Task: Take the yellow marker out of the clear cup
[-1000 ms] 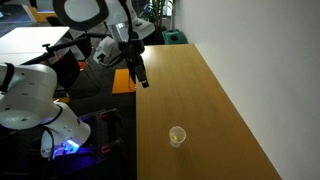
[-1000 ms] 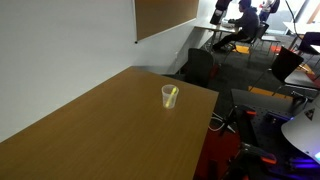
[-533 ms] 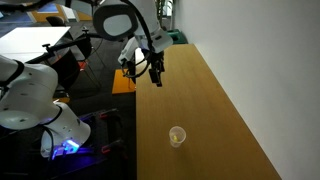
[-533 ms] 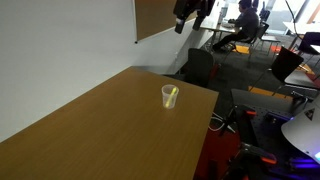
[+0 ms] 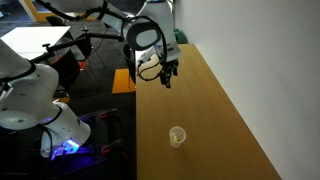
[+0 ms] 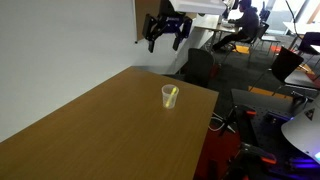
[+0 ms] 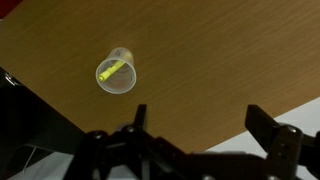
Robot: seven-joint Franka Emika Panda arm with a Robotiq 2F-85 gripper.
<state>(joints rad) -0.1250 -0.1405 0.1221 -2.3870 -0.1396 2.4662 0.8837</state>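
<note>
The clear cup (image 5: 178, 136) stands upright on the wooden table (image 5: 215, 110) near its edge, and shows in both exterior views (image 6: 170, 96) and in the wrist view (image 7: 117, 74). The yellow marker (image 7: 113, 69) leans inside it, also visible in an exterior view (image 6: 172, 96). My gripper (image 5: 167, 76) hangs high in the air above the table's far part, well away from the cup. In the wrist view the gripper (image 7: 205, 120) is open and empty, its fingers wide apart.
The table runs along a white wall (image 6: 60, 40). Beyond the table edge are the robot base (image 5: 35, 105), chairs and office desks (image 6: 240, 40). A board (image 6: 165, 15) hangs on the wall.
The arm has swung over the table and the gripper has moved toward the cup's side and lower. The cup and marker have not moved.
</note>
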